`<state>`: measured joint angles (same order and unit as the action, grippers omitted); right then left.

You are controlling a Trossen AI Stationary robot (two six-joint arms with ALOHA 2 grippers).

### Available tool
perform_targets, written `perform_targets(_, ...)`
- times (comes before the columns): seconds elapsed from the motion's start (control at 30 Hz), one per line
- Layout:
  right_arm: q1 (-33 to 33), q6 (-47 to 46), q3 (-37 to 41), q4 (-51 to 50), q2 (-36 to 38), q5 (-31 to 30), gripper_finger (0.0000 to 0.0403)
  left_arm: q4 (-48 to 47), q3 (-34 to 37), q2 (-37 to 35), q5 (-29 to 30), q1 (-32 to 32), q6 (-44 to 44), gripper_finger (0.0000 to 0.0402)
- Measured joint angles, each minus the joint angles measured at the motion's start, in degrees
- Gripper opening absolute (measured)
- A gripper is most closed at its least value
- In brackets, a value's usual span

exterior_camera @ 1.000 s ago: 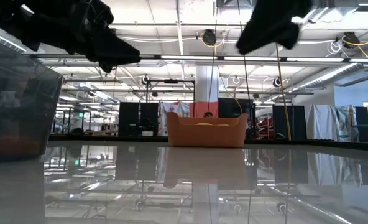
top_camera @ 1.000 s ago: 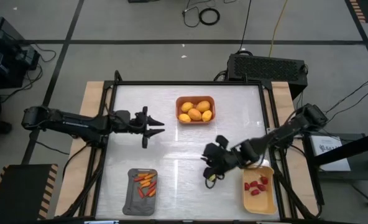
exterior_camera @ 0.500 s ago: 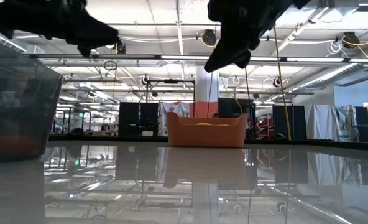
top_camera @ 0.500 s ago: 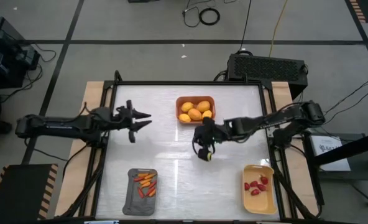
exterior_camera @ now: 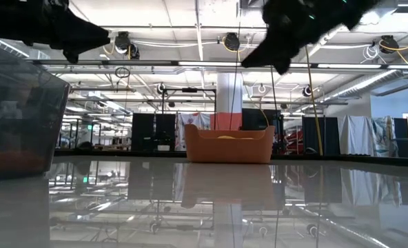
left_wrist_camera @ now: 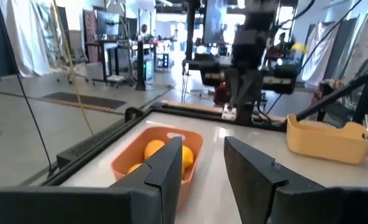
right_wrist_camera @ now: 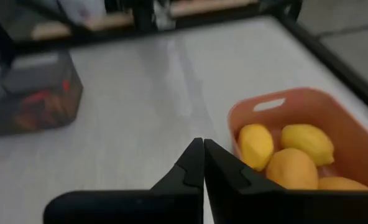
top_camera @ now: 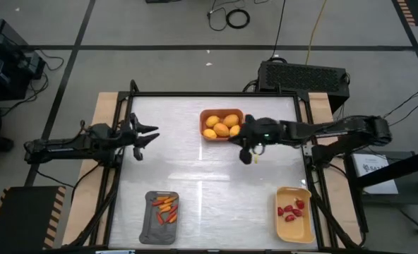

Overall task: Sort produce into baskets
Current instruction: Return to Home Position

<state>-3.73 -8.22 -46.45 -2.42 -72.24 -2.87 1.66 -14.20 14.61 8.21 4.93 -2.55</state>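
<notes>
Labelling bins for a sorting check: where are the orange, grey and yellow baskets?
orange basket (top_camera: 222, 111), high view, on its rim.
grey basket (top_camera: 161, 233), high view, bare floor below the produce.
yellow basket (top_camera: 294, 231), high view, bare floor below the produce.

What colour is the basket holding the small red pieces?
The shallow rectangular basket is pale yellow, clearest in the high view.
</notes>
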Motion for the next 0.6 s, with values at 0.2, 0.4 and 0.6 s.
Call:
perform_targets(0.2, -2.2, -2.9, 17.8, 23.6, 9.2, -0.1, 0.0, 0.8, 0.8, -0.2, -1.2, 0.0, 0.2, 0.0127)
perform_targets(0.4, -2.3, -3.8, 28.6, 33.3, 16.4, 0.0, 0.0, 3.9, 4.4, -0.3, -2.2, 0.0, -0.1, 0.0127)
perform_targets(0.6, -3.3, -7.0, 36.3, 33.5, 26.6, -0.5, 0.0, 7.5, 7.6, -0.3, -2.2, 0.0, -0.2, 0.0127)
